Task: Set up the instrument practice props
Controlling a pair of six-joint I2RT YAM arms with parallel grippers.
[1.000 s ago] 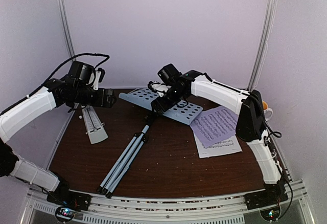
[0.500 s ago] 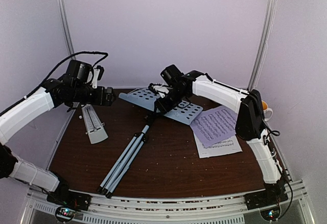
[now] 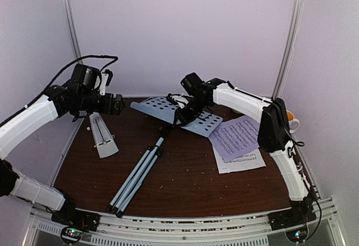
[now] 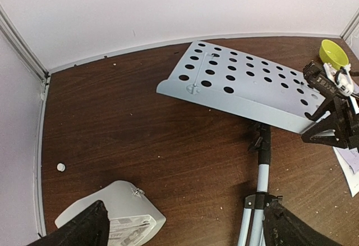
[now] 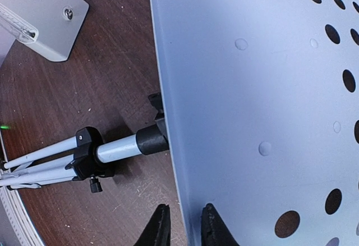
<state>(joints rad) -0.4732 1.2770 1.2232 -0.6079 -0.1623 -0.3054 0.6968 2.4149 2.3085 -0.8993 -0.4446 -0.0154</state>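
Pale perforated-metal music stand (image 3: 154, 106) (image 4: 235, 83) (image 5: 252, 89) lies down on the dark brown wooden table (image 3: 185, 184), with its tray at the far middle. Its silver tripod (image 3: 137, 173) (image 5: 118, 147) is folded, the legs bunched together and pointing toward the near-left edge.

Right gripper (image 3: 180, 114) (image 5: 185, 226) is on the tray's near edge. One finger is over the tray face and one outside the rim, drawn close and pinching that edge.

Small pale-grey pyramid metronome (image 3: 102, 136) (image 4: 112, 221) (image 5: 39, 16) is on the left side of the table, well apart from the tray, with its scale face visible. Cannot tell if it is upright or tipped. A small white round bit (image 4: 60, 167) lies on the table near it, toward the left wall.

Left gripper (image 3: 115, 105) (image 4: 190, 235) hangs in the air above the metronome, fingers spread wide, holding nothing.

Two printed sheet-music pages (image 3: 235, 139) lie flat on the right side of the table. They overlap, the upper one skewed across the lower, just beside the tray's right end.

Small yellow-green bowl (image 4: 334, 52) sits at the far right past the tray, and its inside shows only plain yellow-green. White mug (image 3: 293, 123) is at the right edge, mostly hidden behind the right arm. Something orange shows at its top, but cannot tell what it is.
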